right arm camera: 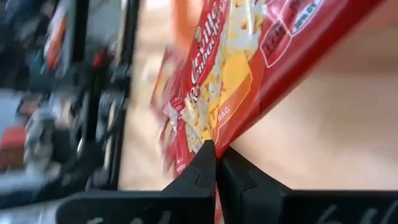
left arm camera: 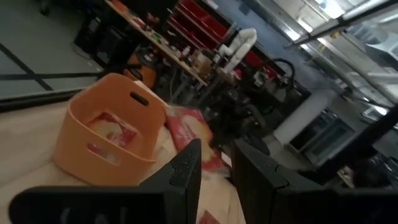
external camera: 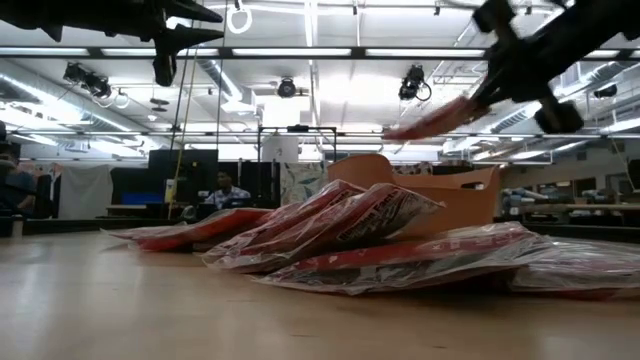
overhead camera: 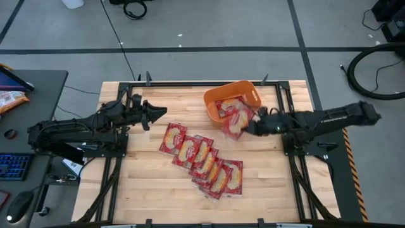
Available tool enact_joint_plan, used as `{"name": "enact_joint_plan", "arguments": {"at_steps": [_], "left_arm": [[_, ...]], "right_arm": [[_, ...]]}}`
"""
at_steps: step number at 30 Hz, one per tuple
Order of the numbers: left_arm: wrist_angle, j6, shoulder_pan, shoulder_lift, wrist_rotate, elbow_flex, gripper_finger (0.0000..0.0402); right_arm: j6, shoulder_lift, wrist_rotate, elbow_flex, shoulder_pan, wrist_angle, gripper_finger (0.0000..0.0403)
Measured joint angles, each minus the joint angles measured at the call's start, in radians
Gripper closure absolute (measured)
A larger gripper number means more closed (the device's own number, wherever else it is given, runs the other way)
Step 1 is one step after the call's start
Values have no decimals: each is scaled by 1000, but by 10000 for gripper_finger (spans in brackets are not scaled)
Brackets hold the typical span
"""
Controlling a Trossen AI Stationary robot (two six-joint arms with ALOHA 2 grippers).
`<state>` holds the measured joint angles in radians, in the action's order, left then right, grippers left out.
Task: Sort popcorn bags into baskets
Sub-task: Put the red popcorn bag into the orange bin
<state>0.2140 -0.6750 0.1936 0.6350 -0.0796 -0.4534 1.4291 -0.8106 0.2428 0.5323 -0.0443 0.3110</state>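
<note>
On the far left of the high view, a dark side desk (overhead camera: pixel 38 85) stands beside the pale wooden tabletop (overhead camera: pixel 145 183), carrying an orange-and-white snack bag (overhead camera: pixel 12 99) and a blue keyboard (overhead camera: pixel 14 166). Grey floor with dark tape lines (overhead camera: pixel 190 49) surrounds the frame. Over the tabletop's left edge, the left hand (overhead camera: pixel 158 114) hangs raised and released, its fingers (left arm camera: pixel 186 171) apart with nothing between them. Near the middle, a row of overlapping red popcorn bags (overhead camera: pixel 201 158) lies flat on the wood, running diagonally toward the near edge. Behind them, at the far edge, sits the orange basket (overhead camera: pixel 248 88), with a red bag (left arm camera: pixel 115 130) already inside it. Just beside the basket's near rim, the right hand (overhead camera: pixel 248 128) is clenched on the edge of one popcorn bag (overhead camera: pixel 235 120), holding it lifted off the wood. From the low view, the room behind shows a ceiling with long strip lights (external camera: pixel 310 50), dark shelving, and a person (external camera: pixel 228 190) seated well beyond the tabletop.
</note>
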Motion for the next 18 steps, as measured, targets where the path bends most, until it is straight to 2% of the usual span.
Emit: {"name": "enact_joint_plan", "arguments": {"at_steps": [8,13,16,18], "left_arm": [[10,-2,0,0,-40,0,308],[9,-2,0,0,-58,0,308],[4,-2,0,0,-58,0,308],[-16,-2,-1,0,-53,0,308]], "right_arm": [[-125,-75,-39,0,342,-81,398],[-173,-207,-96,0,483,-152,396],[-211,-301,-165,0,537,-241,385],[-243,-352,-261,-1,571,-299,368]]}}
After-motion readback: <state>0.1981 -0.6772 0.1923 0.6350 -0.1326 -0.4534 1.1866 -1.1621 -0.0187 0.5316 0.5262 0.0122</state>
